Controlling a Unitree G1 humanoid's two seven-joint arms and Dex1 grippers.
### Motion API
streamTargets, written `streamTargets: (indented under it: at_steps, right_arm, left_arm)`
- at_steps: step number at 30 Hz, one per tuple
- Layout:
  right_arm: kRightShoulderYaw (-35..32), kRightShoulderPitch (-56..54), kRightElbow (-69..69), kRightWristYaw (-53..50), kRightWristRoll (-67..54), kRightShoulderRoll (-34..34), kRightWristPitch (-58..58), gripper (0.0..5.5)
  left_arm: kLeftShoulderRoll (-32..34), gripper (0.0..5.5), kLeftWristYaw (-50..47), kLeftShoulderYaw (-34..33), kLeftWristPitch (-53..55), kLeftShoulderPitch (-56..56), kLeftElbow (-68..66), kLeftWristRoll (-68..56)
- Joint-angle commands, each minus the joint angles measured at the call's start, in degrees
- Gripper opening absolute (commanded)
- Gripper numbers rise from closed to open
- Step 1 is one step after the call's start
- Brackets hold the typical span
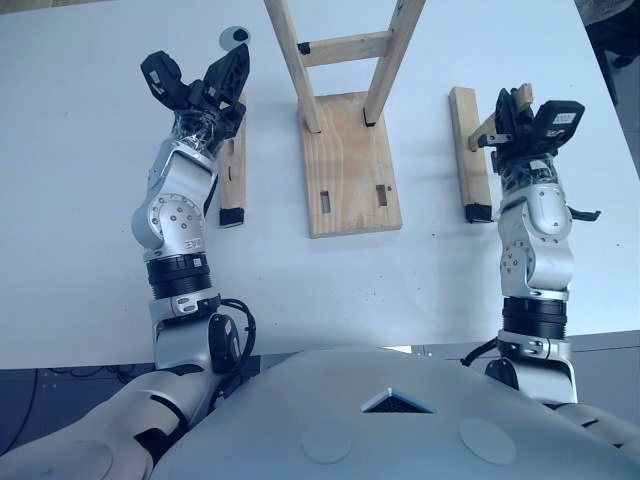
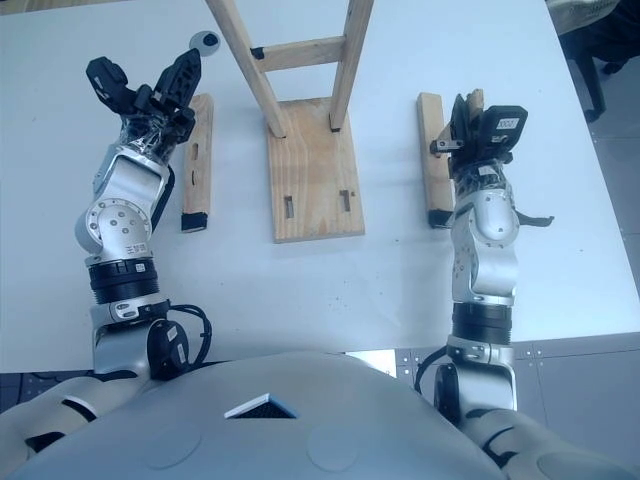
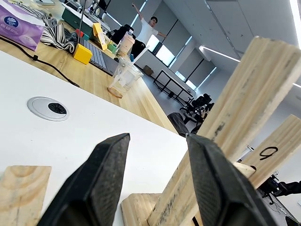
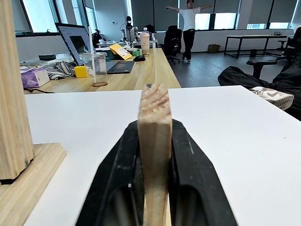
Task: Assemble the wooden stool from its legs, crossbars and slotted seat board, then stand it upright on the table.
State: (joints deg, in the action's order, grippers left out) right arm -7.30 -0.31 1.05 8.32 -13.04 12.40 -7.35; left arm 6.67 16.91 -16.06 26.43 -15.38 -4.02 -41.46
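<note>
An open-plan office: long wooden desk [image 4: 141, 70], laptop [image 4: 75, 40], swivel chairs [image 4: 172, 43], big windows [image 4: 221, 20].

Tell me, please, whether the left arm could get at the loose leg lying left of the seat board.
Probably yes: the left gripper is open right by that leg, and nothing lies between them.

Bright, even overhead light washes the white table [image 1: 90, 250]; shadows are faint, ceiling strips [image 3: 295, 19] glare.
</note>
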Motion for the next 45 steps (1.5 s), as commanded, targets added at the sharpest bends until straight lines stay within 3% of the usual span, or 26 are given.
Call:
streamTargets:
  at_steps: [1,6,11,17,23,28,32,37,42,45]
  right_arm:
    - [-1.50,4.20,4.60,1.32,-0.91,2.57,-6.65,1.19]
    - [-2.64,7.41,14.97,4.81,-3.14,7.51,-18.34,2.07]
    - [-1.26,11.02,17.63,4.43,-1.53,8.10,-26.31,2.97]
    - [0.23,12.01,16.36,3.43,0.72,6.90,-29.30,2.97]
    - [-0.06,10.99,16.82,3.75,0.02,6.56,-32.09,2.05]
    - [-4.21,8.50,17.34,3.25,-2.90,4.42,-30.30,2.05]
    - [-10.38,3.44,20.35,4.90,-9.58,2.17,-23.06,2.04]
    - [-14.26,-3.77,27.82,13.73,-25.73,7.16,-24.96,2.04]
    - [-16.85,-11.21,29.04,19.43,-48.46,15.89,-36.80,2.03]
    - [-14.90,-13.83,28.29,21.12,-56.42,18.83,-41.19,2.03]
  left_arm:
    - [-0.52,2.18,-1.15,-0.07,-0.14,0.46,0.34,1.19]
    - [-1.66,2.18,-3.31,-1.58,-2.28,1.61,1.58,1.71]
    - [-2.43,2.18,-4.09,-1.60,-2.79,3.09,2.16,2.20]
    - [-2.55,2.18,-4.20,-1.59,-2.56,3.02,2.16,2.22]
    - [-2.66,2.18,-4.09,-1.60,-2.68,3.08,2.31,2.07]
    - [-2.07,2.18,-1.01,0.36,-0.41,3.46,5.57,0.20]
    - [-0.70,2.18,5.35,4.01,6.74,4.87,14.56,-7.04]
    - [1.27,2.18,9.34,5.33,19.05,2.90,21.37,-23.85]
    - [1.47,2.88,9.56,5.28,23.08,-1.84,20.62,-33.40]
    - [0.07,3.34,10.50,7.49,24.19,-5.24,20.17,-37.11]
